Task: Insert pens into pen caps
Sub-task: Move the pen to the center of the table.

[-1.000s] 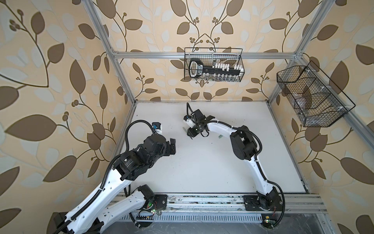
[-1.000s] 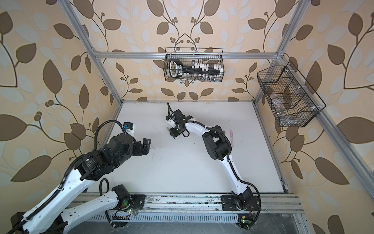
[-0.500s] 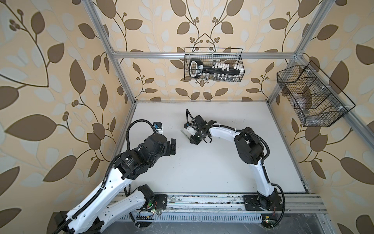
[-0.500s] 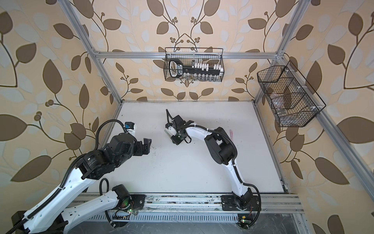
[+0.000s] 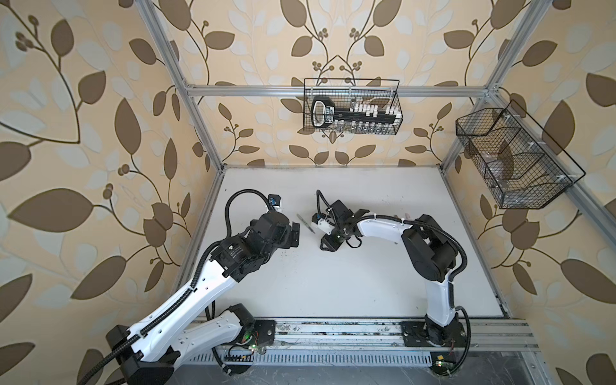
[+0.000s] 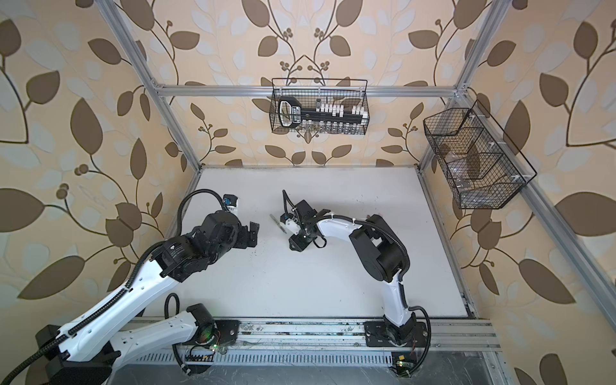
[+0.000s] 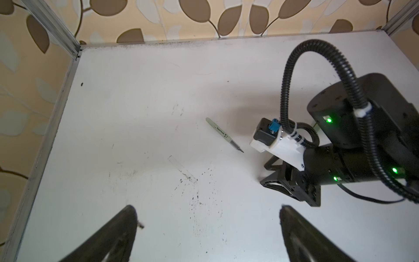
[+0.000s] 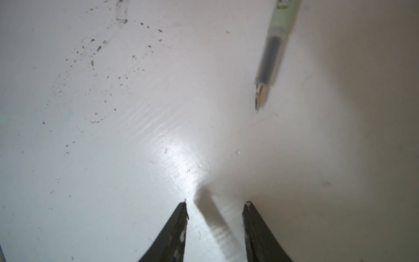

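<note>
Two grippers face each other across the middle of the white table [image 5: 333, 283], and neither holds anything. Your right gripper [image 8: 216, 205] hangs low over the surface with its jaws partly apart; between them you see only bare table and a blurred shadow. Just ahead of it and off to one side lies the pale green pen [image 8: 269, 56], flat on the table and uncapped. Its metal nib end is nearest the fingertips and clear of them.

In your left wrist view the pen lies on a slant. Its nib points toward the white camera bracket [image 7: 278, 145] on the right wrist, which sits close beside it and crowds that end. Your left gripper [image 7: 207, 211] has its jaws spread wide and is well short of the pen. Only table scattered with dark specks [image 7: 197, 197] lies in between.

Both top views show the pen between the two grippers.

Farther out, a wire basket [image 5: 351, 106] hangs on the back wall, holding a black tool [image 5: 321, 115] and small white pieces. A second wire basket [image 5: 513, 160] hangs on the right wall. Both are well apart from the pen.
</note>
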`<move>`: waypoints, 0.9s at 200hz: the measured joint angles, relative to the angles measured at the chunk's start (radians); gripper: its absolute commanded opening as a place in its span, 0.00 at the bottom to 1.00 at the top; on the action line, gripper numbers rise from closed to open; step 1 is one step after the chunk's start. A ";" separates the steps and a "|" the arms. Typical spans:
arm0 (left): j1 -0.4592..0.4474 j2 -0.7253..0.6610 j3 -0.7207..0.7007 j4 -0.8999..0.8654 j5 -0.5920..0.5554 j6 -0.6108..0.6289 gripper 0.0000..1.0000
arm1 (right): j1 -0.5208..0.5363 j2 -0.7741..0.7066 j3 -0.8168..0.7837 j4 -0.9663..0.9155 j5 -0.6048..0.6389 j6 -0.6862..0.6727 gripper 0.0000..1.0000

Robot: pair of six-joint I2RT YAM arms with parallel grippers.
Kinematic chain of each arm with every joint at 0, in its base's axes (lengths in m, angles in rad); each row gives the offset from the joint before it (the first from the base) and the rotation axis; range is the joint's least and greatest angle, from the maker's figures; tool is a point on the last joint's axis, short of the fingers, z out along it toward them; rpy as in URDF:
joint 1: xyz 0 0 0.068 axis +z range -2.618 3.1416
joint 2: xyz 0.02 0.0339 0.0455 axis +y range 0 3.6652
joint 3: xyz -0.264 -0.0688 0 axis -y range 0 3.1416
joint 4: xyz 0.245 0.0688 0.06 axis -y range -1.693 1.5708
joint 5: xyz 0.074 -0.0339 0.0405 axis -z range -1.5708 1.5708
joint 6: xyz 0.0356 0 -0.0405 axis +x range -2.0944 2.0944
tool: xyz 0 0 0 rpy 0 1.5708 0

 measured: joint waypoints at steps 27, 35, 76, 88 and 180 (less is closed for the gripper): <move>0.100 0.121 0.001 0.112 0.093 0.038 0.99 | -0.079 -0.177 -0.187 0.097 -0.025 0.107 0.52; 0.135 0.165 0.005 0.140 0.135 0.049 0.99 | -0.104 -0.242 -0.246 0.129 -0.036 0.139 0.53; 0.236 0.522 0.188 0.206 0.323 0.134 0.99 | -0.112 -0.558 -0.474 0.234 -0.016 0.286 0.55; 0.242 0.637 0.266 0.214 0.372 0.159 0.99 | -0.098 -0.633 -0.528 0.256 -0.009 0.323 0.56; 0.283 1.131 0.602 0.108 0.533 0.222 0.99 | -0.109 -0.985 -0.787 0.309 0.045 0.487 0.63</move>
